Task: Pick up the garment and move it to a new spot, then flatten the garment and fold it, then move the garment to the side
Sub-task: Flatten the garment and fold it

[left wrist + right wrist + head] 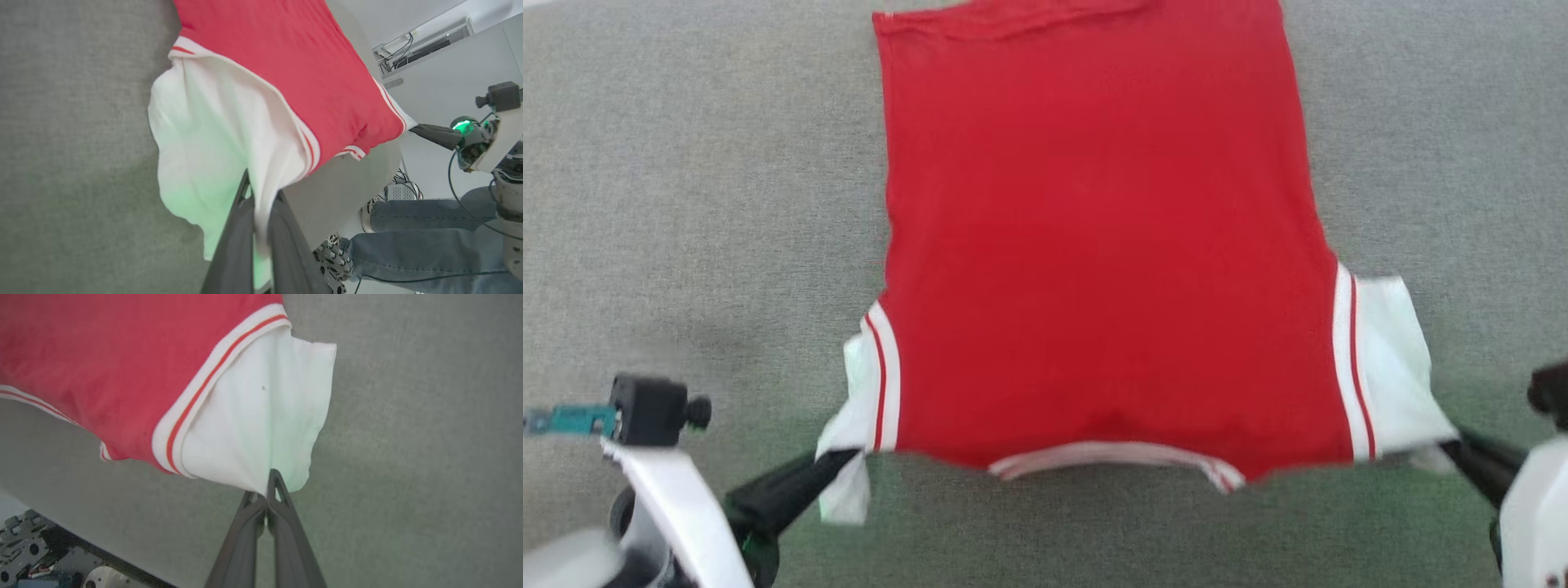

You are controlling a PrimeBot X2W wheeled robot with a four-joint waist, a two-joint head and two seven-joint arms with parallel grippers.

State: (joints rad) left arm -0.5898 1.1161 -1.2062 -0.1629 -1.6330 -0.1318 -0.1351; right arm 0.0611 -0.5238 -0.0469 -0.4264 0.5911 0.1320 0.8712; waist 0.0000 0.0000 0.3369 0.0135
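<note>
The left hand (849,456) is clamped shut on the white sleeve (204,143) at the shirt's near left corner. The right hand (1447,445) pinches the other sleeve (261,416) the same way. Between them the red shirt (1094,245) lies spread on the grey desk (686,204), plain side up, its collar toward the robot.
</note>
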